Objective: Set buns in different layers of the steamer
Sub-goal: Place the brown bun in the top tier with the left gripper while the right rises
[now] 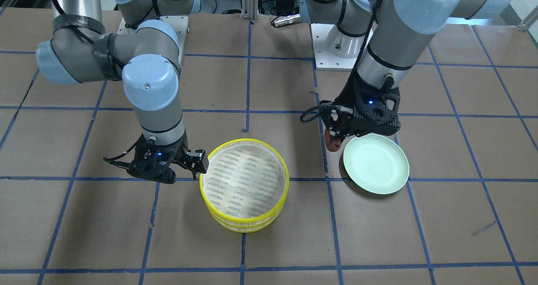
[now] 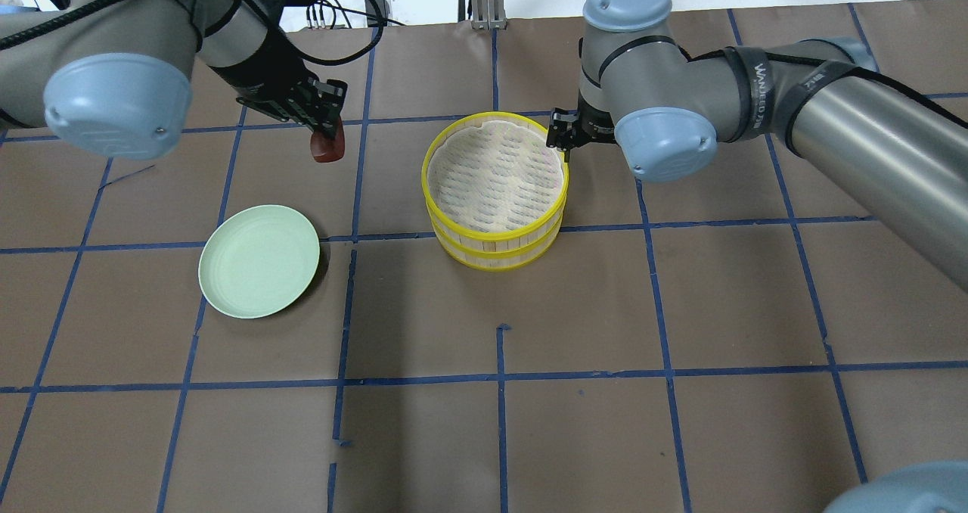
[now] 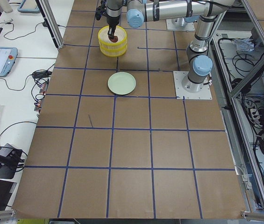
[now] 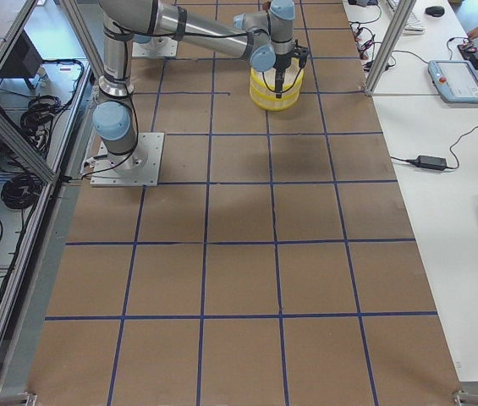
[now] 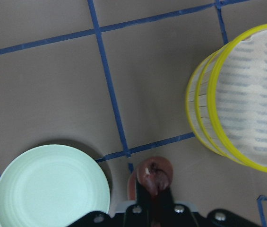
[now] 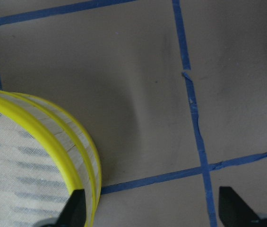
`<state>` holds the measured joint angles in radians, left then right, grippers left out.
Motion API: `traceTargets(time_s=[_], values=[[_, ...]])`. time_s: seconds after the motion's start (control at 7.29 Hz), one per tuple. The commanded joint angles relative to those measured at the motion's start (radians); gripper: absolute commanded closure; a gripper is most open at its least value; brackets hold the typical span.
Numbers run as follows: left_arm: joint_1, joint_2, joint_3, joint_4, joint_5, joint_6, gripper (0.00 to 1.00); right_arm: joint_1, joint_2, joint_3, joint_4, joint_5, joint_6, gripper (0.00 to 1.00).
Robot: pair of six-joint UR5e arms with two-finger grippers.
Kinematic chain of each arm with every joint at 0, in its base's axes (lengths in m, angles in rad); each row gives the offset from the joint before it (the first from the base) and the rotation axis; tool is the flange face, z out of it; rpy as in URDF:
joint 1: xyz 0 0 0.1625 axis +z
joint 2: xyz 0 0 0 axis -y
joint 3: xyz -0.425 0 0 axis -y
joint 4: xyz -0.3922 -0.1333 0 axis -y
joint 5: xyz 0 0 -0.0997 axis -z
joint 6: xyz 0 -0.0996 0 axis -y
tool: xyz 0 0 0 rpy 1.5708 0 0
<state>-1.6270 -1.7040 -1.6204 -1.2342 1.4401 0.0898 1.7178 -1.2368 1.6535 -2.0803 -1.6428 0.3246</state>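
Observation:
My left gripper is shut on the reddish-brown bun and holds it above the table, between the pale green plate and the steamer. The left wrist view shows the bun pinched between the fingers. The steamer is a stack of yellow-rimmed trays, and the top tray's mesh is bare. My right gripper is open at the steamer's rim on the right in the overhead view; in the right wrist view one finger stands by the rim. The cream-white bun is not in view.
The pale green plate lies empty on the brown paper, to the left of the steamer in the overhead view. It also shows in the front view and the left wrist view. Blue tape lines grid the table.

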Motion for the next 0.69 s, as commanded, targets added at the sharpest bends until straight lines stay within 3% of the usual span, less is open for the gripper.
traceTargets(time_s=[0.0, 0.27, 0.41, 0.55], values=[[-0.153, -0.075, -0.001, 0.165, -0.001, -0.26, 0.98, -0.108, -0.016, -0.015, 0.052, 0.009, -0.129, 0.0], [-0.253, -0.156, -0.001, 0.307, 0.0, -0.466, 0.98, -0.184, -0.047, -0.053, 0.12, 0.012, -0.266, 0.0], [-0.267, -0.181, -0.003, 0.367, -0.003, -0.479, 0.97, -0.196, -0.047, -0.058, 0.121, 0.011, -0.274, 0.0], [-0.277, -0.19, -0.003, 0.375, 0.0, -0.475, 0.62, -0.217, -0.049, -0.06, 0.123, 0.011, -0.292, 0.0]])
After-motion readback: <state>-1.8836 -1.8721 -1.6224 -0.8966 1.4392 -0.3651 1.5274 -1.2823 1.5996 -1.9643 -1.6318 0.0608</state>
